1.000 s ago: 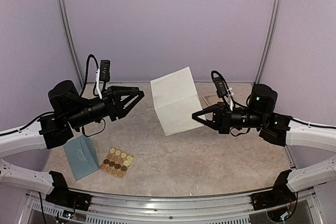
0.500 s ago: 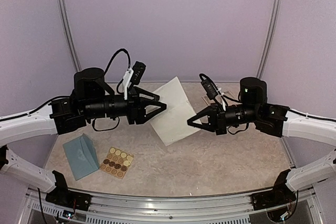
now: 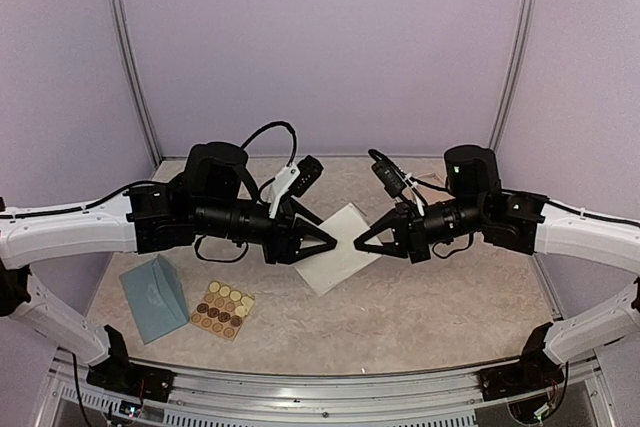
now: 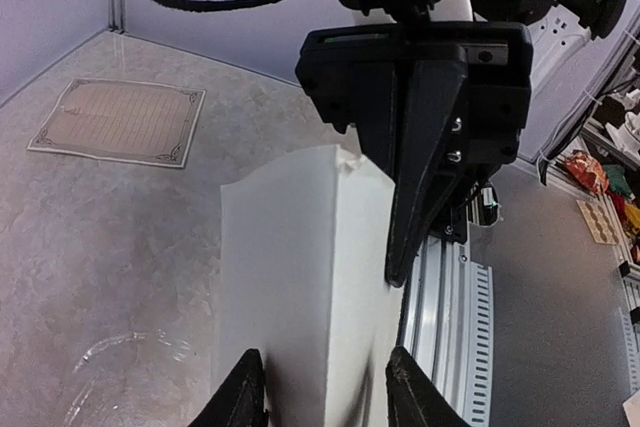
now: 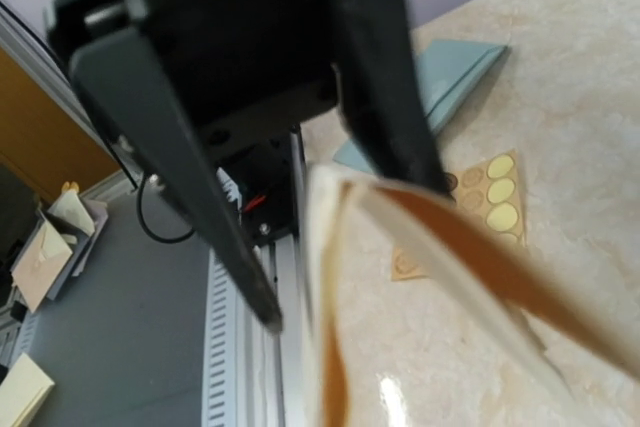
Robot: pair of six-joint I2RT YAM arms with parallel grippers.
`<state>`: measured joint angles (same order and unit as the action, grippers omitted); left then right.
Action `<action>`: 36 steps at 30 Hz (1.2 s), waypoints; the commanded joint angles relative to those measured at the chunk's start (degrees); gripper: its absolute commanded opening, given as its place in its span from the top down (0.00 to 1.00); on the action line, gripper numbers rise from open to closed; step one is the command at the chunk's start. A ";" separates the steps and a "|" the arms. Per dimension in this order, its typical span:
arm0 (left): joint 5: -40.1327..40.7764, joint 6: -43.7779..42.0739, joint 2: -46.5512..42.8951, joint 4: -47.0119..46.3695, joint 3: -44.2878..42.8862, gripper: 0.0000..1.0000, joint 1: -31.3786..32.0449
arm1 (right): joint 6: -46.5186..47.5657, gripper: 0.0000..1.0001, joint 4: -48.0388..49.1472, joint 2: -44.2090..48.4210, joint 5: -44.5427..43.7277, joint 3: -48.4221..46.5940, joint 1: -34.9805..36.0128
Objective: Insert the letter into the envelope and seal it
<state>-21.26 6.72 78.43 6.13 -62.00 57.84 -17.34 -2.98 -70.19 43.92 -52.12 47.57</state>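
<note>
The cream letter [image 3: 340,249] hangs bent into a fold above the table's middle, between both grippers. My right gripper [image 3: 360,243] is shut on its right edge. My left gripper [image 3: 322,243] is open, one finger on each side of the folded sheet [image 4: 300,277]; its fingertips [image 4: 245,387] stand apart at the paper's sides. In the right wrist view the letter [image 5: 330,277] curls close to the lens, with the left gripper's spread fingers [image 5: 200,197] beyond it. The teal envelope [image 3: 155,297] lies at the front left, away from both grippers; it also shows in the right wrist view [image 5: 450,77].
A tan sticker sheet [image 3: 223,309] with round stickers lies right of the envelope. A lined cream sheet [image 4: 120,122] with a decorative border lies flat at the back right, behind my right arm. Purple walls enclose the table; a metal rail runs along the front edge.
Both arms swung in toward the centre. The letter dropped lower and bent from a flat, upright sheet into a fold. My left gripper reached it and now straddles it.
</note>
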 commanded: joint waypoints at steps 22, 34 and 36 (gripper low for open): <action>10.55 16.06 -9.14 -36.23 15.55 1.00 0.41 | -18.54 0.04 28.93 8.21 -21.28 13.81 0.75; 7.76 19.99 -9.50 -44.10 18.62 1.00 0.49 | -23.89 0.11 47.52 -0.97 -13.47 11.89 3.56; 7.49 20.00 -9.61 -44.58 18.88 1.00 0.44 | -24.41 0.15 49.13 -2.96 -12.60 10.90 4.02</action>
<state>-12.86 25.58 69.58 -34.63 -44.14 58.02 -39.40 37.50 -70.15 28.38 -38.63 50.28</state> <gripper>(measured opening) 0.004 0.882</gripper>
